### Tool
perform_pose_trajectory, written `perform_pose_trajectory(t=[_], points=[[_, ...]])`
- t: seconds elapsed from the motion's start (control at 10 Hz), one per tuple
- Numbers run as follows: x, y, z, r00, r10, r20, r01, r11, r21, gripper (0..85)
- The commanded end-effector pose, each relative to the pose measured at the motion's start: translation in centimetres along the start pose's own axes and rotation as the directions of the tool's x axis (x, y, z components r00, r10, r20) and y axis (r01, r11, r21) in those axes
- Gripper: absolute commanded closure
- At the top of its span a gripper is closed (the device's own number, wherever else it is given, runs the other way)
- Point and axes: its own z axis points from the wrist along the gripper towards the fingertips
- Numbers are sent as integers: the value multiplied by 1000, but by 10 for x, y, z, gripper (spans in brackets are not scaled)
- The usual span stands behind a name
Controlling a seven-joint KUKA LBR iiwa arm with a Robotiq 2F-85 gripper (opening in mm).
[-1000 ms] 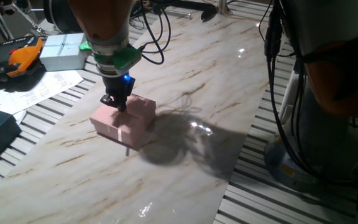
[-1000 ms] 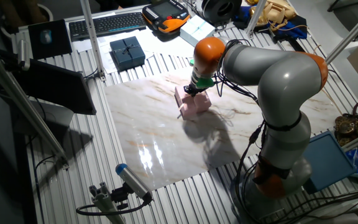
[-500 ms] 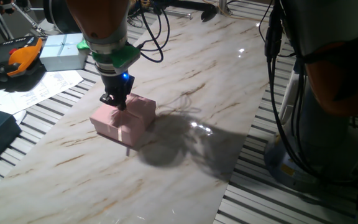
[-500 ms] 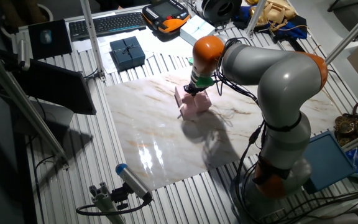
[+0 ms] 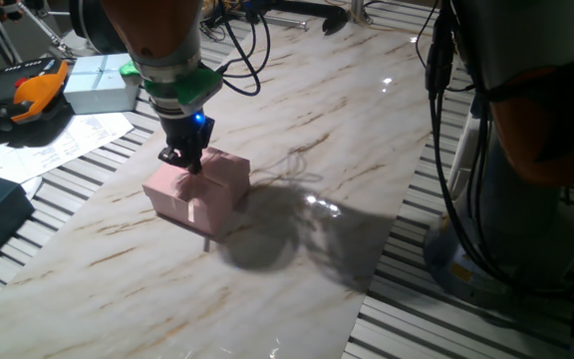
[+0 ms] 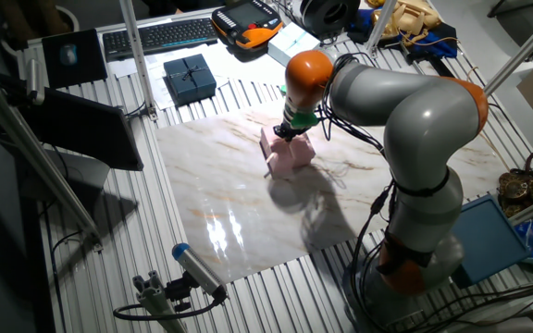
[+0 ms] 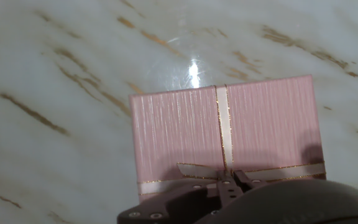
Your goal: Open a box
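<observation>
The gripper (image 5: 183, 160), jaws pinched narrow at the ribbon bow (image 7: 213, 170), pulls up on the pink box (image 5: 195, 189) sitting lid-on upon the marbled desk (image 5: 297, 249).

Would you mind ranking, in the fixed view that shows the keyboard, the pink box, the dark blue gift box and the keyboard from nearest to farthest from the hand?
1. The pink box: directly under the hand, on the marble board.
2. The dark blue gift box: off the board, toward the far left.
3. The keyboard: farthest, at the table's far edge beyond the blue box.
</observation>
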Motion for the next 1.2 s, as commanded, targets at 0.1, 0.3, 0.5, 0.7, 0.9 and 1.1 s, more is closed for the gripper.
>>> perform_pose_trajectory(t=[0.1,0.3,0.5,0.7,0.9,1.1], points=[[0,-1,-7,1000,-1,-5,1,1000,2,850],[-2,-4,-17,1000,-4,-12,4,1000,7,850],[-6,-8,-25,1000,-9,-16,9,1000,6,850],[-8,-12,-28,1000,-18,-12,18,1000,9,850],[-12,-19,-34,999,-32,-9,32,999,10,850],[-18,-30,-38,999,-53,-4,53,999,5,850]])
